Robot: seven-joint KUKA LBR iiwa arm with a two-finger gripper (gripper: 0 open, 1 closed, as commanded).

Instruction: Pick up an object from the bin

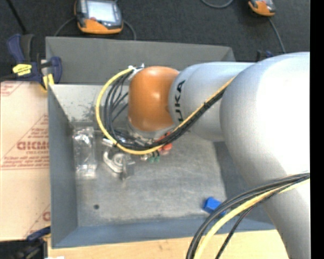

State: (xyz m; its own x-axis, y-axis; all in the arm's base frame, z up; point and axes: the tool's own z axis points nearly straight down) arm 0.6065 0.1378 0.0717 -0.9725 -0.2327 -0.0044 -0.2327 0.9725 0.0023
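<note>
My gripper (117,164) reaches down into the left-middle of the bin, its metal fingers showing under the arm's orange cover. Just to its left lies a clear crumpled plastic packet (84,151) against the bin's left wall. The fingertips stand beside the packet's right edge, and I cannot make out contact between them. A small blue block (210,204) lies near the bin's front right, far from the gripper.
The arm with its orange cover and looped cables hides the bin's middle and right. Bare floor shows in front of the gripper, with a small dark spot at the front left.
</note>
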